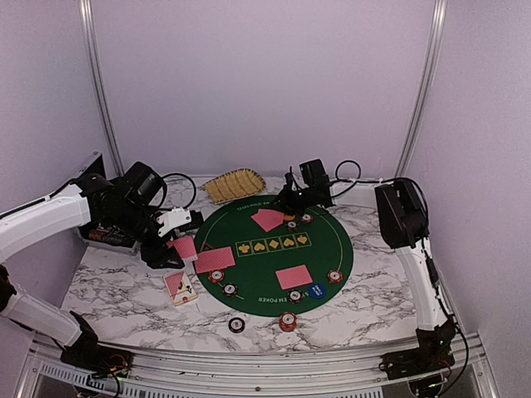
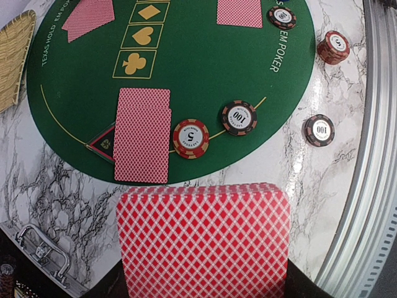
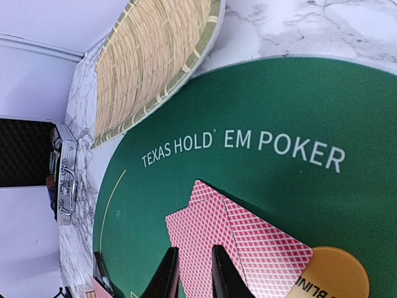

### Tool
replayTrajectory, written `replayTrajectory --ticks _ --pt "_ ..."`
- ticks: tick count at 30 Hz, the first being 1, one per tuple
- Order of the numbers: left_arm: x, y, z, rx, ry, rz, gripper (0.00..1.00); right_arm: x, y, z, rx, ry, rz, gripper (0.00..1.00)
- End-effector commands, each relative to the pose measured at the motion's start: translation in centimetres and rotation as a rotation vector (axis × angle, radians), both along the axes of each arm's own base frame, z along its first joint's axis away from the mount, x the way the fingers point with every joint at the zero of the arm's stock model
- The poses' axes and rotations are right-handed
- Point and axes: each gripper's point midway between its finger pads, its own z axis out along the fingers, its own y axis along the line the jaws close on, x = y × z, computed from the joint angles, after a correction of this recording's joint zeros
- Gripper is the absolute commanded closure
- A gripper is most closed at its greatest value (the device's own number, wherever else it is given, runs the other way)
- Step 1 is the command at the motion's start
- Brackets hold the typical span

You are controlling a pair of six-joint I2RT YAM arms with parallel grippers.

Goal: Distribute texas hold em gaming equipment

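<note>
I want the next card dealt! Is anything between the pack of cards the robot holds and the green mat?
Nothing visible blocks it. The left pincer holds the pack beside the green mat; only a flat pair of cards, the black triangular button, a red chip and a dark chip lie at its edge.

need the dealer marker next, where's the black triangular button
Left wrist view: the black triangular button lies at the green mat's left edge, partly under a pair of red-backed cards, near the red striped chip.

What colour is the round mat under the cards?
The mat is green; clearest in the left wrist view.
</note>
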Motion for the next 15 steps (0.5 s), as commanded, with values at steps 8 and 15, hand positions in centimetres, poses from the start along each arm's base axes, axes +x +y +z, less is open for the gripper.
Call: replayTrajectory --ticks 8,15 --pt "0.3 -0.3 0.8 -0.024 -0.016 -0.006 1.00 1.8 -1.4 4.4 -0.038 -0.105 -0.039 0.73" --pt "0.6 -0.1 0.7 -0.008 -0.021 0.007 1.00 -0.1 -1.8 8.4 -0.024 -0.171 -0.054 0.44"
